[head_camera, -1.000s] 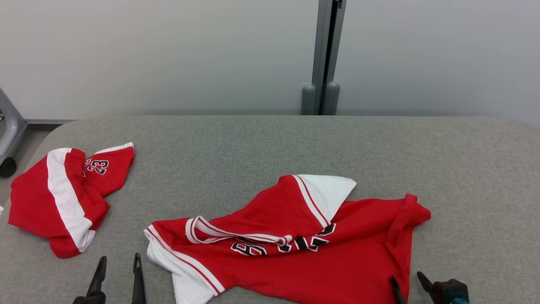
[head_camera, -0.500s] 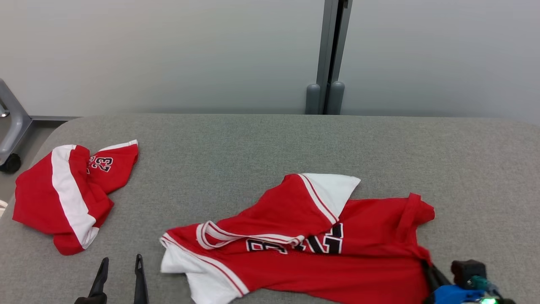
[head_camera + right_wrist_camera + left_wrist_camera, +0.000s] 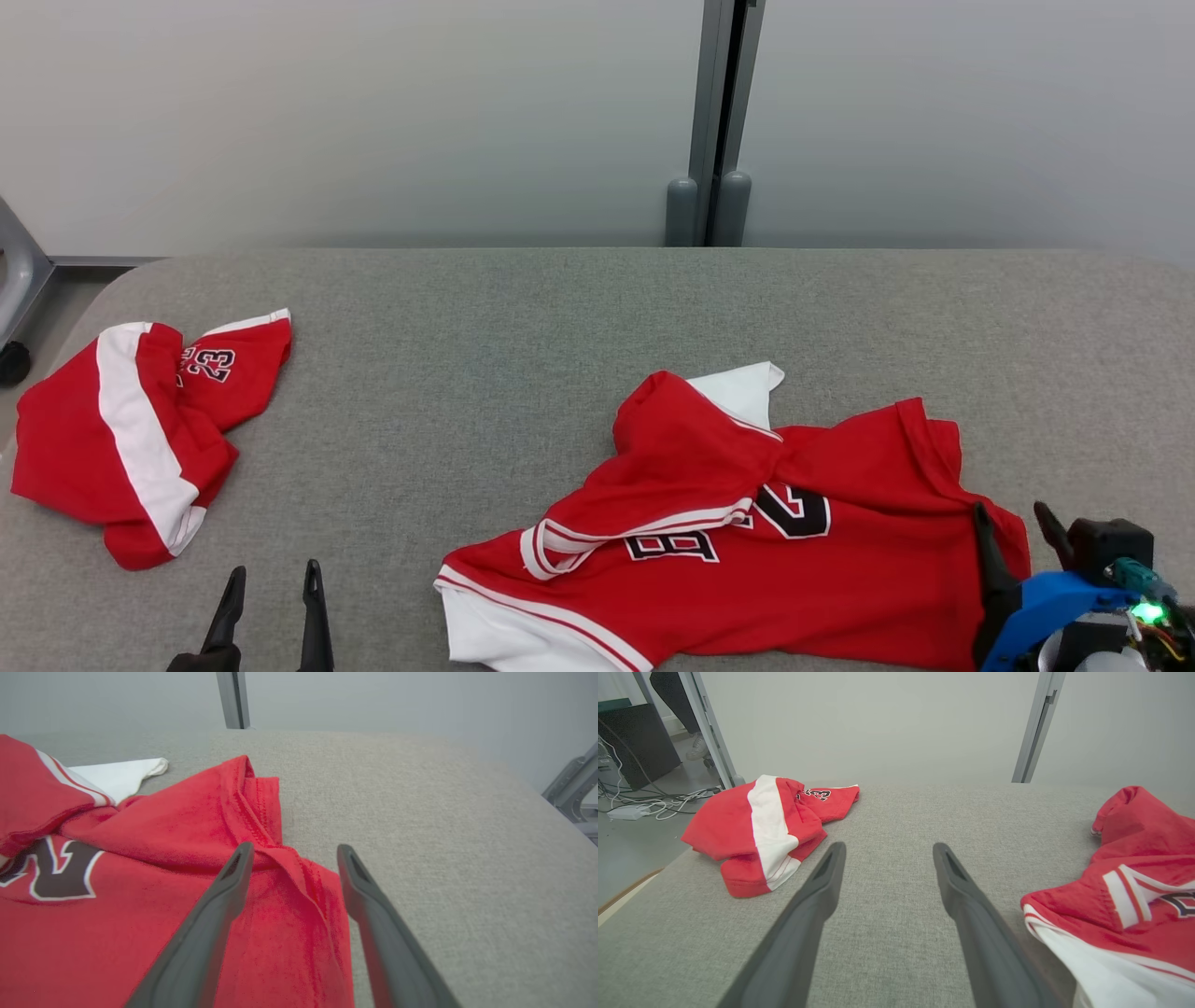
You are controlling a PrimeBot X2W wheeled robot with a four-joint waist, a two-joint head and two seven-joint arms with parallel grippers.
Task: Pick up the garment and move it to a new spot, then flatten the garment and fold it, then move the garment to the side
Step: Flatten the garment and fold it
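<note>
- Garment first: the red basketball jersey with white trim and black lettering (image 3: 747, 560) lies rumpled on the grey fabric-covered table (image 3: 523, 327), toward its near right part. One white-edged flap is doubled over the chest and the striped collar band is twisted.
- Right gripper (image 3: 1008, 511) sits at the jersey's right edge. Its jaws are spread and straddle a ridge of red hem without pinching it.
- Left gripper (image 3: 274, 569) hovers over bare table just left of the jersey, with its jaws spread wide and nothing between them.
- Red shorts with a white side stripe (image 3: 140, 439) lie bunched at the table's far left, well apart from the jersey.
- Progress, as I judge it: whether the jersey lies in its new spot cannot be told. Flattening is not done, since folds and creases show across the cloth. Folding and the move to the side are both left to do.
</note>
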